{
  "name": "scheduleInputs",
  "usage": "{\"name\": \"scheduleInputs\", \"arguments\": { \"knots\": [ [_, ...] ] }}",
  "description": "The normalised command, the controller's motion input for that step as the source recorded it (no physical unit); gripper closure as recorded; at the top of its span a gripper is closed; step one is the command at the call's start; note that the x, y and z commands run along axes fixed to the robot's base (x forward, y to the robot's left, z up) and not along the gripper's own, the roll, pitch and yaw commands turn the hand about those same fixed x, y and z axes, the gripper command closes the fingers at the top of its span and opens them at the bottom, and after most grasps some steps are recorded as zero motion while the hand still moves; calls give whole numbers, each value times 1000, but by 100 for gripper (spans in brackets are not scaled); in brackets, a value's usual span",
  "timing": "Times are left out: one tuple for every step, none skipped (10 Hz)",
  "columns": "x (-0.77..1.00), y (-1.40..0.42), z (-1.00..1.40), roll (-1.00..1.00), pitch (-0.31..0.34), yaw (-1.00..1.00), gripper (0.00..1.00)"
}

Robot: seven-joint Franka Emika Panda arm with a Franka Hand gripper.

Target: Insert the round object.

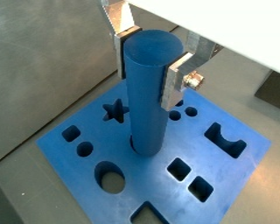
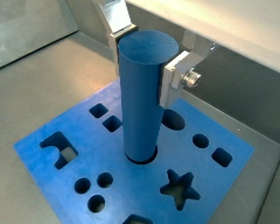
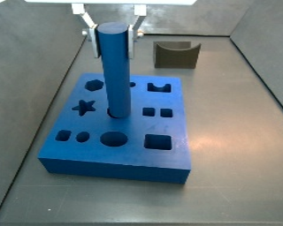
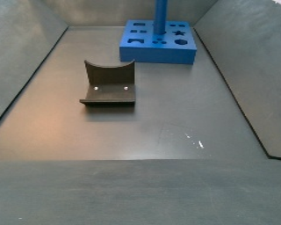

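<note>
The round object, a tall smooth blue cylinder peg (image 1: 149,96), stands upright with its lower end over the round hole at the middle of the flat blue board (image 1: 230,179), a little off line and not yet in. Both wrist views and both side views show it (image 2: 145,96) (image 3: 113,71) (image 4: 160,18). My gripper (image 1: 146,83) reaches down over the peg's top. One silver finger lies against each side of the peg, shut on it, as in another wrist view (image 2: 143,79) and a side view (image 3: 112,33).
The board (image 3: 132,146) has several other shaped holes, including a star, squares and small circles. The dark fixture with a curved notch (image 3: 176,55) stands on the grey floor beyond the board and shows in both side views (image 4: 108,85). Grey walls enclose the floor.
</note>
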Motion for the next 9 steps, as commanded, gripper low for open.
{"name": "scheduleInputs", "arguments": {
  "knots": [
    [0,-160,-351,-120,-113,0,100],
    [0,-54,-434,-120,-114,0,100],
    [-6,-6,-603,-19,-116,0,100],
    [-109,0,-546,27,-31,-49,100],
    [-131,80,-394,21,0,-6,100],
    [-114,131,-351,73,0,0,100],
    [-100,189,-340,104,0,0,100],
    [-63,183,-300,150,24,0,100],
    [-43,129,-351,53,0,0,100]
  ]
}}
